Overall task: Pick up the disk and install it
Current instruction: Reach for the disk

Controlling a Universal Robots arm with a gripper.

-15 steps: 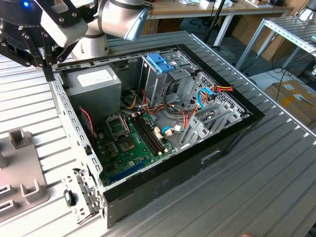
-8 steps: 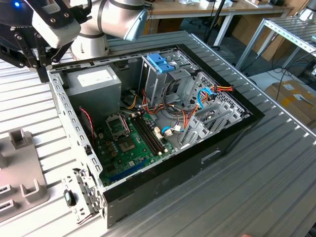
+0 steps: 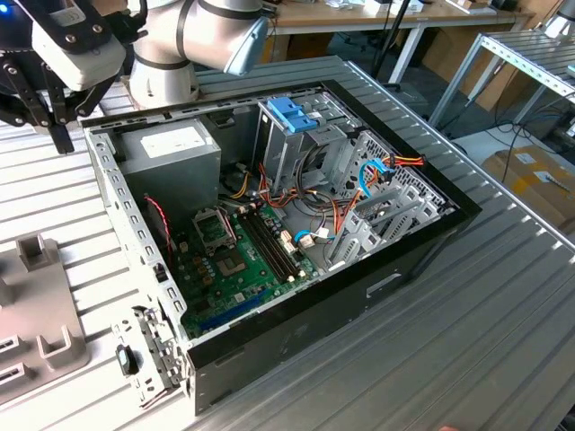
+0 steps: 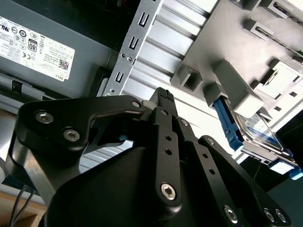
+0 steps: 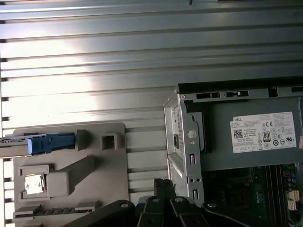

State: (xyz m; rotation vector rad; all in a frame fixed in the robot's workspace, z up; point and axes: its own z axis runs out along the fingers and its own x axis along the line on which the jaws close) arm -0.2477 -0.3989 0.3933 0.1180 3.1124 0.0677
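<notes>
**Gripper** [image 4: 163,93]: black two-finger unit on the Universal Robots arm. The fingers are pressed together with nothing between them. It hangs over the table just outside the computer case's power-supply corner, between that corner and the fixture plate.

**Disk** [image 4: 258,128]: grey hard drive with a white-and-blue label and light-blue carrier rails. It appears to stand on edge in a slot of the grey fixture plate [image 5: 113,189], apart from the gripper. In the first wrist view it reads as a thin strip with one blue rail facing the camera.

**Step in hand (judged):** the reach for the disk; pick-up not yet made.
- The fingers must spread before closing on it.
- Squaring them to the drive's flat faces, and gripping metal rather than the plastic rails, should prevent twisting.
- Drawing it straight out along the slot should avoid jamming.

**Computer case** [image 3: 359,305]: black, lying open-side up.
- Power supply [image 5: 246,137]
- Green motherboard [image 3: 234,260]
- Metal drive cage topped by a blue latch [image 3: 292,112]
- Loose red, orange and blue cables

**Surface:** ribbed aluminium table [image 3: 467,359], reflective.

**Room:** workshop, with a wooden bench [image 3: 359,18] behind, a metal frame and cardboard boxes [image 3: 530,171] at the exterior view's right.
</notes>
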